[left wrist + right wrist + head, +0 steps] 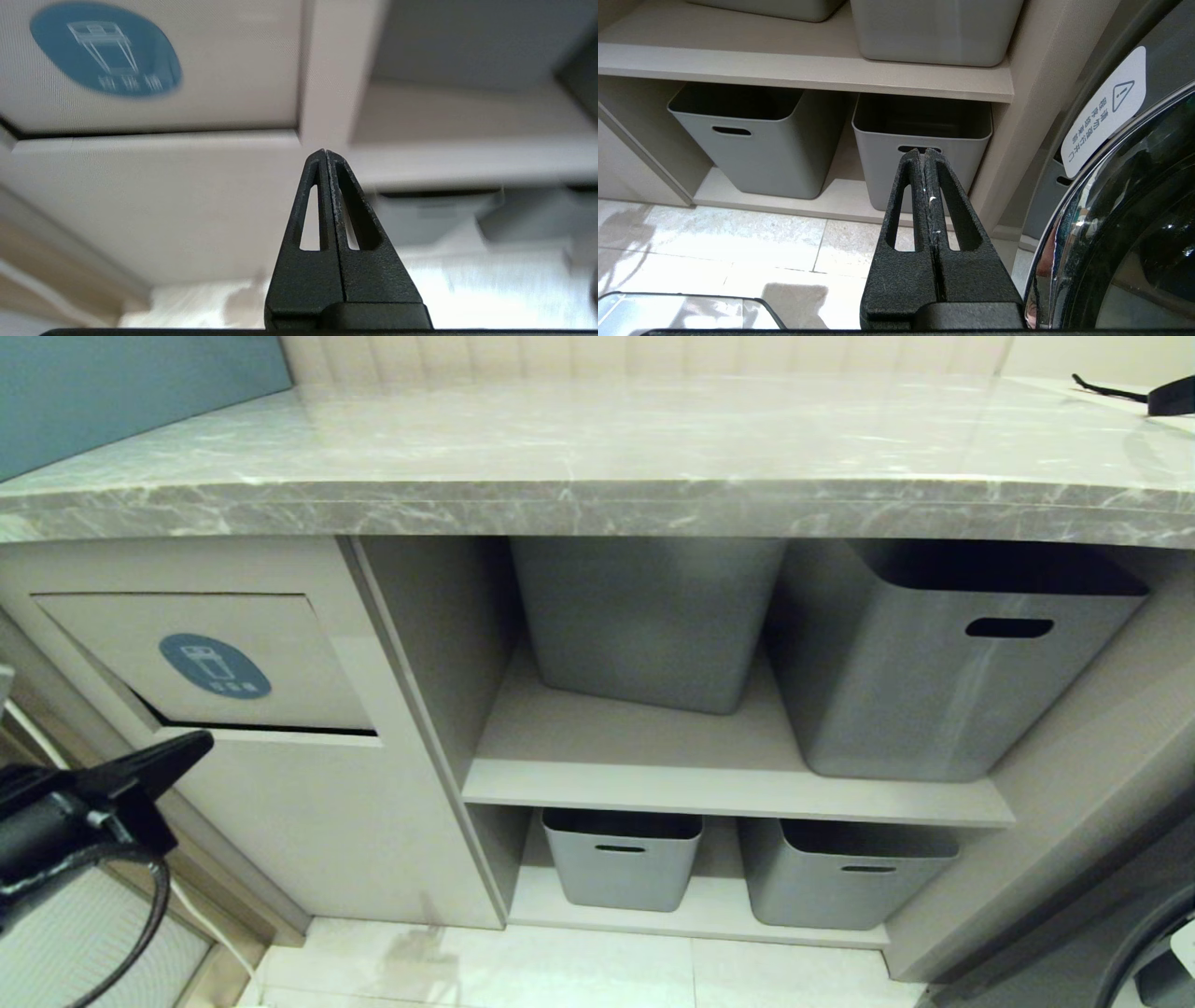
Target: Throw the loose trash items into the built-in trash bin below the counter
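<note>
The left tool [191, 747] was pinched shut and empty, just below the bin flap [280, 653]. No scraps showed on the tabletop [597, 439]. Best to back away clear of the flap, then check the tabletop for leftovers. The right tool [924, 151] hung closed, idle.

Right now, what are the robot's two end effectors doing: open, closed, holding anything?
Left end effector: closed, nothing between the fingers, in front of the trash bin flap.
Right end effector: closed, empty, parked low.

Beige bin flap [224, 658] with blue sticker [215, 665], slightly ajar, under bare marble counter [597, 448].
</note>
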You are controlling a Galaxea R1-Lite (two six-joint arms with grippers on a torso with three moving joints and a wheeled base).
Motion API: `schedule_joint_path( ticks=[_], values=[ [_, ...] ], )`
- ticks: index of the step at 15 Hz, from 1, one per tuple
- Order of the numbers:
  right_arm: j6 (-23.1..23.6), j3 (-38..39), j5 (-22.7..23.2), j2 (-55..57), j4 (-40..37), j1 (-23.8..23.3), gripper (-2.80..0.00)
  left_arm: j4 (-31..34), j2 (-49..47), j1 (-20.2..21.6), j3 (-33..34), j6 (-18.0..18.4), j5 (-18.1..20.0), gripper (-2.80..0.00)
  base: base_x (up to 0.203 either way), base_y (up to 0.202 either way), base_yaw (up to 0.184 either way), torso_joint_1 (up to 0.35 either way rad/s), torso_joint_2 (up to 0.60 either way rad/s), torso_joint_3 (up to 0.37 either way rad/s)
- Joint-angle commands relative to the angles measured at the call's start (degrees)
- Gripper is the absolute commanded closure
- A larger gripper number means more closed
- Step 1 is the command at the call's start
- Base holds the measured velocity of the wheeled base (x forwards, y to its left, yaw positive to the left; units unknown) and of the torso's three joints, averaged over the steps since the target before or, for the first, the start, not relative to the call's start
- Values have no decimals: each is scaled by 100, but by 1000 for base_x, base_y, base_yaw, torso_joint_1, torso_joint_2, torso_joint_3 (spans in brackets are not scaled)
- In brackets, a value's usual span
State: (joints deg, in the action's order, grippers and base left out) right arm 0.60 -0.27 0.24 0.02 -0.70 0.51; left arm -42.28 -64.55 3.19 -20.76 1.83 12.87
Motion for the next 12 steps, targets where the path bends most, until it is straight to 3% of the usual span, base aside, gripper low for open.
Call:
schedule_joint_path(
  ticks=[1, 8, 12],
  values=[
    [2, 0, 2, -11, -1, 2, 0, 818, 1295, -87, 162, 308, 28, 0, 0, 0, 0, 0, 0, 0],
    [11, 0, 10, -11, -1, 2, 0, 2471, 4551, -111, 1718, 703, -320, 0, 0, 0, 0, 0, 0, 0],
    [11, 0, 2, -11, -1, 2, 0, 3867, 6324, -257, 2004, 654, -812, 0, 0, 0, 0, 0, 0, 0]
  ],
)
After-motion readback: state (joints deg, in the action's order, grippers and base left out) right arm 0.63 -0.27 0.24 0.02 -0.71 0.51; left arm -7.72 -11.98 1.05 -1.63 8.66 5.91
